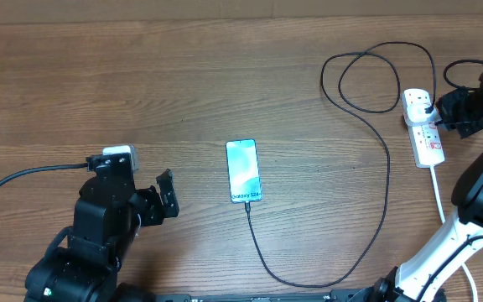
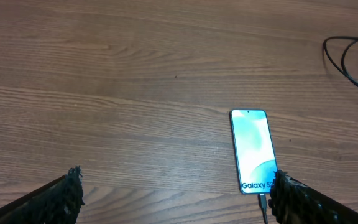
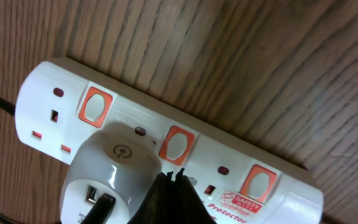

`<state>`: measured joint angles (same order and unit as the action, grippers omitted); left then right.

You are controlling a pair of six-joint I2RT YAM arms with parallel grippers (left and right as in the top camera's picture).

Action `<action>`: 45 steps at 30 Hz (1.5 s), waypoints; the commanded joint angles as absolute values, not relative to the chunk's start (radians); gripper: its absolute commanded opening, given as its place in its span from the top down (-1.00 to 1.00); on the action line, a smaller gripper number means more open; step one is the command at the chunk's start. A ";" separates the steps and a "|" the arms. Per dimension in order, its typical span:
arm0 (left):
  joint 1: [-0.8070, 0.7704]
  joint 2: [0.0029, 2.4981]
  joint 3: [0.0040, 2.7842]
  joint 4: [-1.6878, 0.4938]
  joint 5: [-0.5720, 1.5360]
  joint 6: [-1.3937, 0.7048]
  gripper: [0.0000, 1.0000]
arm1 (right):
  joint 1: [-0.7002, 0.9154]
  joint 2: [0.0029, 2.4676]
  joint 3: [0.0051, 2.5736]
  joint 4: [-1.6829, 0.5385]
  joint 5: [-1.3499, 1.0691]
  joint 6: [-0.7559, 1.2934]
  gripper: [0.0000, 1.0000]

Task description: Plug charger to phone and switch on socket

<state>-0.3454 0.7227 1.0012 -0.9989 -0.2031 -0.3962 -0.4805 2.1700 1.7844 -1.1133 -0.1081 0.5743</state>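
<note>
The phone (image 1: pixel 243 170) lies face up mid-table with its screen lit, and also shows in the left wrist view (image 2: pixel 252 150). The charger's thin black cable (image 1: pixel 387 168) runs from the socket round to the phone's bottom edge, where its connector (image 2: pixel 263 200) sits against the port. My left gripper (image 1: pixel 168 195) stands open, left of the phone, with nothing between its fingers (image 2: pixel 61 199). The socket (image 1: pixel 423 126) is a white strip with orange-red switches (image 3: pixel 177 144). My right gripper (image 3: pixel 171 173) is shut, tips on the strip just below the middle switch, beside a white adapter (image 3: pixel 114 168).
A thick white cord (image 1: pixel 437 189) leaves the strip toward the table's front right. The black cable makes loose loops (image 1: pixel 367 80) at the back right. A black lead (image 1: pixel 23 176) trails from the left arm at the front left.
</note>
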 commanded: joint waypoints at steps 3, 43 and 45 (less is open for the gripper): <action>-0.347 0.716 1.005 -0.995 -0.217 -0.396 -0.99 | -0.471 2.171 1.808 -1.104 -0.122 0.567 0.92; -0.276 0.697 1.005 -0.995 -0.217 -0.396 -0.99 | -0.445 2.259 1.963 -1.257 -0.087 0.548 0.92; -0.228 0.667 1.003 -0.995 -0.217 -0.396 -1.00 | -0.464 2.245 2.013 -1.309 -0.049 0.549 0.93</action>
